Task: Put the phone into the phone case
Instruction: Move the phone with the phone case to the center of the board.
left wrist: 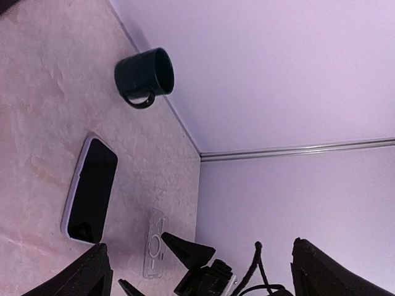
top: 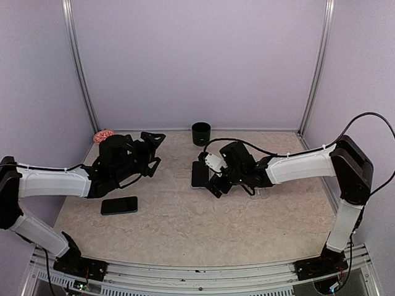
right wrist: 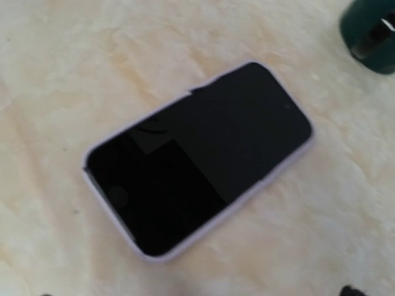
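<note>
A black phone (right wrist: 197, 160) lies screen up inside a pale lilac case (right wrist: 157, 258) near the table's middle; the pair shows again as the phone (top: 199, 174) and as the phone (left wrist: 91, 190). My right gripper (top: 210, 179) hovers open just over its near end, touching nothing. A second, bare dark phone (top: 119, 205) lies flat close to my left arm. A clear phone case (left wrist: 154, 243) lies on the table beside the right gripper. My left gripper (top: 155, 151) is raised and wide open, its fingers (left wrist: 92, 274) far apart with nothing between them.
A dark green mug (top: 201, 133) stands at the back wall, seen too as the mug (left wrist: 145, 77) and the mug (right wrist: 370, 31). A small pink object (top: 103, 135) sits at the back left. Pale walls close in three sides.
</note>
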